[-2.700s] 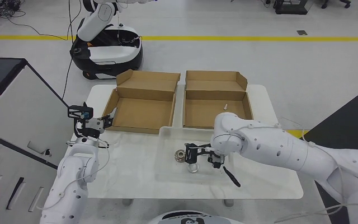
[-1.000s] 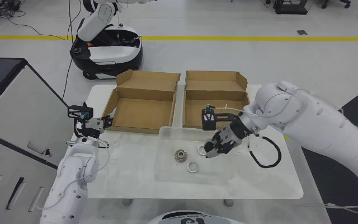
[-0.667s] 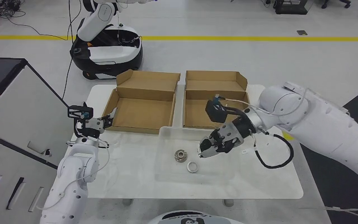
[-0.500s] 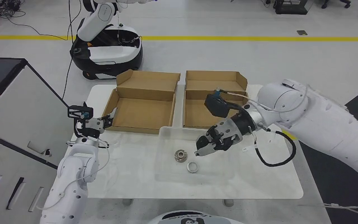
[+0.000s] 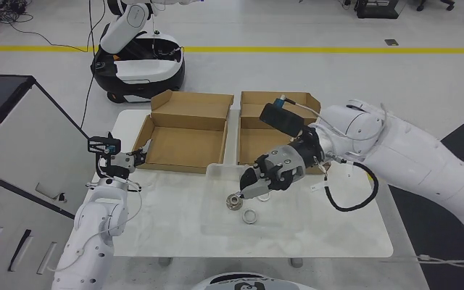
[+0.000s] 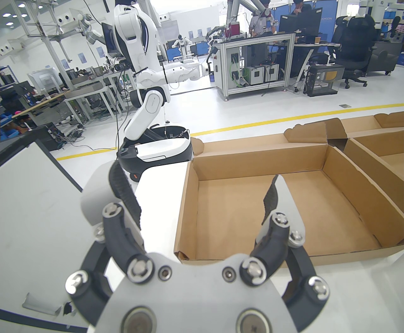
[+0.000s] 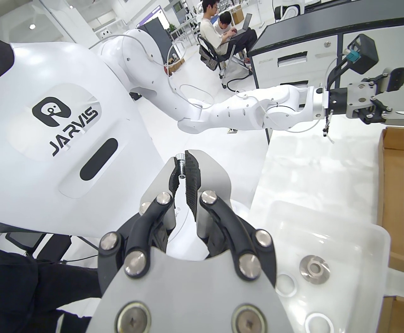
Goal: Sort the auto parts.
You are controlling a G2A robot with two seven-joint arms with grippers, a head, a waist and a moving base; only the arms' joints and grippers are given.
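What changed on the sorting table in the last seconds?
Right gripper, shut on a small silver threaded bolt, pulled back from the clear plastic tray, then swung toward the robot's left over it. Unchanged: left gripper, flanged metal disc, white plastic ring, two brown cardboard boxes.

It was a robotics lab hall: a pale polished floor [image 5: 290, 72] crossed by a yellow line [image 5: 326, 49], another white robot [image 6: 129, 34] on a wheeled base, a metal-framed equipment bench [image 6: 252, 39] with monitors [image 6: 303, 22], office chairs [image 6: 355, 47], and loose cables [image 6: 74, 134].
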